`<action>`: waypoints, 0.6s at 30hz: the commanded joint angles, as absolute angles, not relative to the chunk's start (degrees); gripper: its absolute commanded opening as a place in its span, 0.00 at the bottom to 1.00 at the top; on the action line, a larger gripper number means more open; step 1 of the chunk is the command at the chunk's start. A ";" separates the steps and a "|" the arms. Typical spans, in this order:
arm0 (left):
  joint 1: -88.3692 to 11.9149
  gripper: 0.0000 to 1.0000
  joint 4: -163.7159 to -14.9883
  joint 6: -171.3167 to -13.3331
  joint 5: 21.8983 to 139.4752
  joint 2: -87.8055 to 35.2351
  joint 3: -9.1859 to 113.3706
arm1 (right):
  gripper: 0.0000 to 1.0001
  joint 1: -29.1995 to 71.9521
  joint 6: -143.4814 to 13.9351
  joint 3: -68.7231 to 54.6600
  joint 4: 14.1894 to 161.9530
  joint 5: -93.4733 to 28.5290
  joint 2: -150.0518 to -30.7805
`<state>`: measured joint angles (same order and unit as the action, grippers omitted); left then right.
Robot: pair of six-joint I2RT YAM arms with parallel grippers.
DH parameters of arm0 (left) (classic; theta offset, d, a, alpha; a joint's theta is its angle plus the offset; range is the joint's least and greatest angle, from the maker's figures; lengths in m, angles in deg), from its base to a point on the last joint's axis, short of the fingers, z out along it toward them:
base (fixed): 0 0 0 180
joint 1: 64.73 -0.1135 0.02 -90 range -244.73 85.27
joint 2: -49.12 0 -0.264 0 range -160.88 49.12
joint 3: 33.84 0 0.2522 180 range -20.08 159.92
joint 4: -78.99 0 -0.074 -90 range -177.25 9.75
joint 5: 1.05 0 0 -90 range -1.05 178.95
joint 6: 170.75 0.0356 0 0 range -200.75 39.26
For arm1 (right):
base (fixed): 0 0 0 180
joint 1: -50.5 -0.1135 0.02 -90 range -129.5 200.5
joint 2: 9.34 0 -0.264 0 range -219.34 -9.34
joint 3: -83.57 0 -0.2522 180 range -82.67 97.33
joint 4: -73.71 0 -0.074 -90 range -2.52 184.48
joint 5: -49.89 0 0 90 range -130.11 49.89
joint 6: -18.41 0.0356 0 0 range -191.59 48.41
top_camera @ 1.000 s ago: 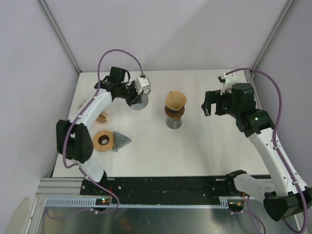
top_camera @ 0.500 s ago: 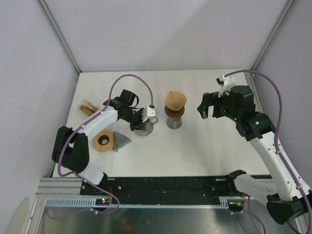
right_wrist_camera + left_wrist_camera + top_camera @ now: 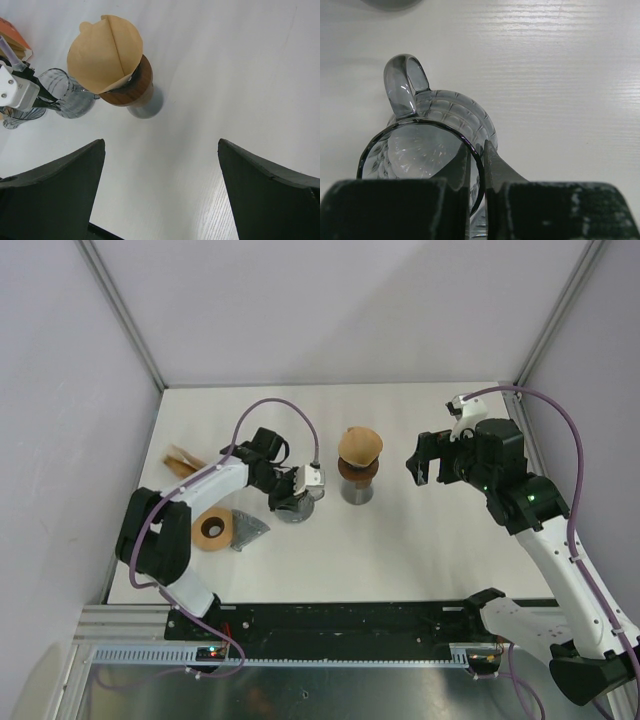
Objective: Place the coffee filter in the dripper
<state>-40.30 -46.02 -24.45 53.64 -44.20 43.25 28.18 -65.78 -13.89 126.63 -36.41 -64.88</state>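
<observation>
The left gripper (image 3: 292,494) was closed on the rim of a grey glass cup (image 3: 296,510) standing on the white table (image 3: 420,550), just left of centre. Beside it to the right, a brown paper filter (image 3: 360,446) sat open-mouthed on a wood-collared stand (image 3: 357,480). The right gripper (image 3: 425,462) hung with its jaws wide apart, right of the filter and apart from it. Near the table's left edge lay a wooden ring (image 3: 211,528), a grey wedge-shaped piece (image 3: 250,527) touching it, and a small brown stack (image 3: 182,460) farther back.
</observation>
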 commanded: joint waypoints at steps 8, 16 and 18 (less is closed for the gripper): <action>-39.77 0.48 -47.53 -21.95 51.69 -42.14 43.23 | 0.99 27.93 -65.91 -13.58 125.25 -37.21 -64.69; -40.23 0.67 -47.49 -30.83 53.05 -33.17 45.88 | 0.99 27.83 -66.32 -13.59 125.52 -36.37 -65.23; -41.24 0.70 -47.45 -34.41 53.17 -30.56 46.58 | 0.99 27.78 -66.34 -13.65 125.70 -36.15 -65.30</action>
<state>-40.24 -46.61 -27.34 53.88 -37.51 43.10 28.11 -65.85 -13.89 126.63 -36.41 -65.15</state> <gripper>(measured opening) 0.680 0.993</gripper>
